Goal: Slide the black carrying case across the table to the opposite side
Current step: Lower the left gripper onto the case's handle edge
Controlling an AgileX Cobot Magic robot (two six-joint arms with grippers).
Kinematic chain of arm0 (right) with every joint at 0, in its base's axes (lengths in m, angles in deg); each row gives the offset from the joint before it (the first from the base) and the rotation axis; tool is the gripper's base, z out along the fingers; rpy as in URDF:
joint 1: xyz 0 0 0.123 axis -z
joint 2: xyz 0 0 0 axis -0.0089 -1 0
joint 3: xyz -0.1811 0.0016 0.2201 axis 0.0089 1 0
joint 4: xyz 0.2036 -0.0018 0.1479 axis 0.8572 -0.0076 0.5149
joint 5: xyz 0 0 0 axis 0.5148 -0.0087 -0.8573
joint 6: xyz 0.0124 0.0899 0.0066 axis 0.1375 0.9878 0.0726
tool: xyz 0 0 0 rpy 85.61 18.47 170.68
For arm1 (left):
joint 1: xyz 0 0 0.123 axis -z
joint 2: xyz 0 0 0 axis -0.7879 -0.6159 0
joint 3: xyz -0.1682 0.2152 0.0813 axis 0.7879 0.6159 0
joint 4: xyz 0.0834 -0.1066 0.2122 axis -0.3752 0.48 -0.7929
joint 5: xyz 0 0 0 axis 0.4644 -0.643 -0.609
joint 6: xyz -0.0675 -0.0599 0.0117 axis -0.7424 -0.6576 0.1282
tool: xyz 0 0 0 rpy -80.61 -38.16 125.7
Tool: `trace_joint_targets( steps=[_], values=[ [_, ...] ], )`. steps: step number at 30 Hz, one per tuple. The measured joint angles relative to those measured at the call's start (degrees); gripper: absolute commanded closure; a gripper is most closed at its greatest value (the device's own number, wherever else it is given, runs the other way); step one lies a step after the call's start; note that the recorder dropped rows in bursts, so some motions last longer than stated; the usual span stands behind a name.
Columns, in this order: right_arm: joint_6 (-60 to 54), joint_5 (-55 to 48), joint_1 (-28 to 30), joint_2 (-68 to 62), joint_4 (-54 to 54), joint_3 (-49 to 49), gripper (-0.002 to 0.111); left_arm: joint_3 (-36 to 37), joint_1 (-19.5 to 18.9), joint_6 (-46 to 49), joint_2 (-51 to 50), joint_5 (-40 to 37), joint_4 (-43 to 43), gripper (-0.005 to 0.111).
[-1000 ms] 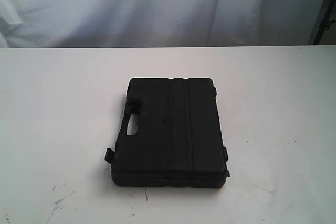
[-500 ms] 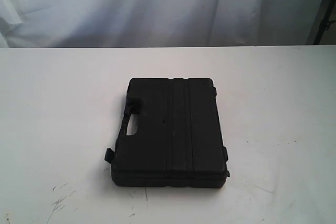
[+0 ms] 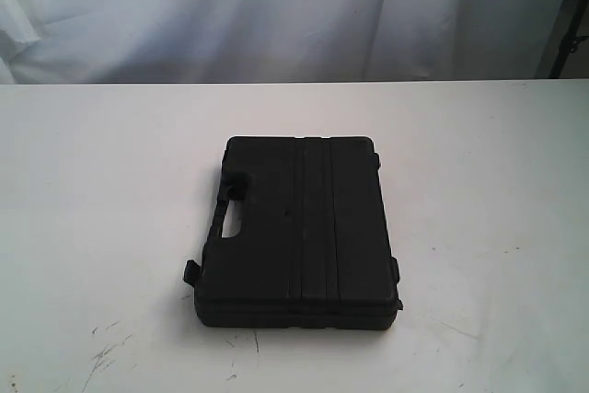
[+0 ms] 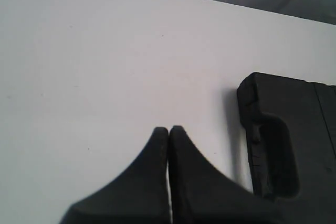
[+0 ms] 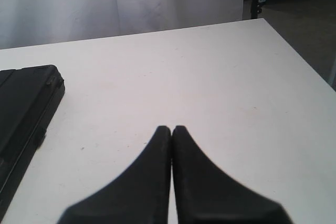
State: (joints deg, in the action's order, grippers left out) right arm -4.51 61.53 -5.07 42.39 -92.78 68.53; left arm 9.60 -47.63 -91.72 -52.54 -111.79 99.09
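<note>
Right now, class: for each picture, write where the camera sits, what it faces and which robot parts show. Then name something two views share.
Exterior view: off the arms, looking down at the black case on the table, white drape behind; no robot parts.
Left wrist view: on the left arm, facing table and the case's handle; shut left gripper shows.
Right wrist view: on the right arm, facing table, a case edge and drape; shut right gripper shows.
Shared: exterior and left wrist views both show the handle.
</note>
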Motion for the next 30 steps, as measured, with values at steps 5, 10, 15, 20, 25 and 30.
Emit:
trace_joint_targets(
  steps=[5, 10, 15, 20, 25, 30],
  values=[
    [0.0, 0.0, 0.0, 0.0, 0.0, 0.0, 0.108, -8.4, 4.3, 0.8, -6.2, -5.5, 0.1, 0.107],
    [0.0, 0.0, 0.0, 0.0, 0.0, 0.0, 0.108, -16.8, 9.1, 0.8, -14.2, -12.7, 0.4, 0.107],
    [0.0, 0.0, 0.0, 0.0, 0.0, 0.0, 0.108, -22.2, 12.2, 0.0, -22.5, -17.2, 0.4, 0.107],
    [0.0, 0.0, 0.0, 0.0, 0.0, 0.0, 0.108, -25.6, 14.8, -1.5, -30.1, -18.4, 0.4, 0.106],
    [0.0, 0.0, 0.0, 0.0, 0.0, 0.0, 0.108, -28.6, 16.0, -3.1, -36.7, -19.9, 0.5, 0.092],
    [0.0, 0.0, 0.0, 0.0, 0.0, 0.0, 0.108, -32.3, 16.0, -4.4, -42.2, -21.8, 0.4, 0.076]
  ],
)
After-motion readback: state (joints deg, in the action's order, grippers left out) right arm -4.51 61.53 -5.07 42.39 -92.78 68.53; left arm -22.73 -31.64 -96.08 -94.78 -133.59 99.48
